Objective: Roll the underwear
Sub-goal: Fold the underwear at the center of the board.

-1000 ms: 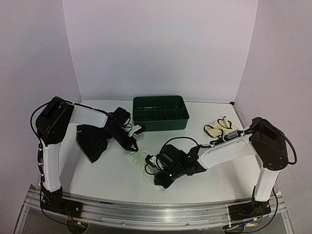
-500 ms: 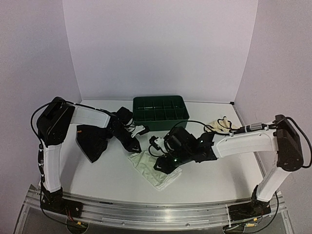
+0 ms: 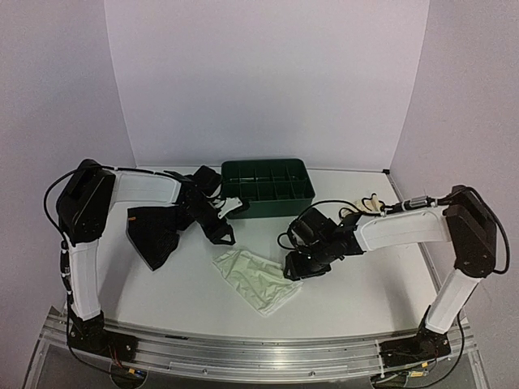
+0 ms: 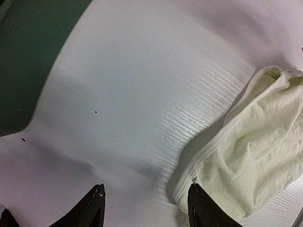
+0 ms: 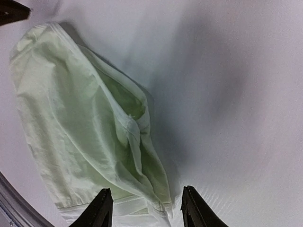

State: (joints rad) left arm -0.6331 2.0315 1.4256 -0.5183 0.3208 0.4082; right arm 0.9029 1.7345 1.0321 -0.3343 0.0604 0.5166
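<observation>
The pale green underwear (image 3: 255, 279) lies spread flat on the white table, a little crumpled, in front of both arms. My left gripper (image 3: 224, 236) hovers just behind its far left corner and is open. In the left wrist view the underwear's (image 4: 258, 156) waistband edge touches the right fingertip (image 4: 198, 208), with bare table between the tips of the left gripper (image 4: 147, 208). My right gripper (image 3: 294, 268) is open at the garment's right edge. In the right wrist view of the right gripper (image 5: 146, 207), a fold of the underwear (image 5: 80, 127) lies loose below the gap.
A dark green compartment bin (image 3: 267, 186) stands at the back centre, and its wall (image 4: 28, 56) shows in the left wrist view. A black garment (image 3: 152, 233) lies at the left. Cream underwear with black trim (image 3: 366, 207) lies at the back right.
Both grippers have opened and let go of the green underwear, which now lies spread on the table. The right gripper moved back and right. The left drew back toward the bin.
</observation>
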